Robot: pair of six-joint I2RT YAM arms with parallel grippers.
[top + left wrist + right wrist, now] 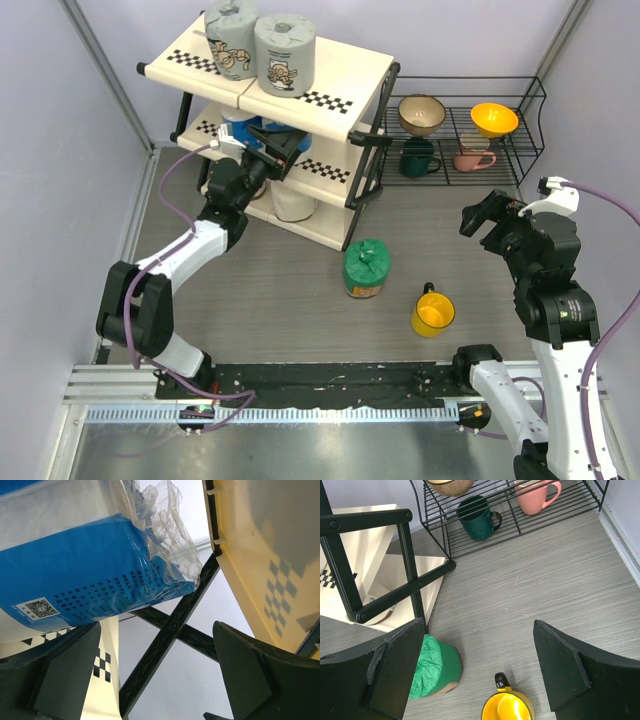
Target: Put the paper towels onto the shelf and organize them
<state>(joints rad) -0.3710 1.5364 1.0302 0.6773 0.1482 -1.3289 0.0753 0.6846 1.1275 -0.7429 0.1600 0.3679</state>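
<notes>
Blue roll (90,575) is on the shelf's (350,80) middle level, probably since grey rolls (285,52) fill the top; left claw (157,680) spread beside it, right claw (477,675) too, but far from it.

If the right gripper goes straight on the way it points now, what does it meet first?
The right gripper would probably meet the wire rack, past the yellow mug and green paper towel roll; depth is unclear.

The right pincer (479,630), fingers spread, hangs well to the right of a green paper towel roll (432,667) beside a yellow mug (508,708).
</notes>
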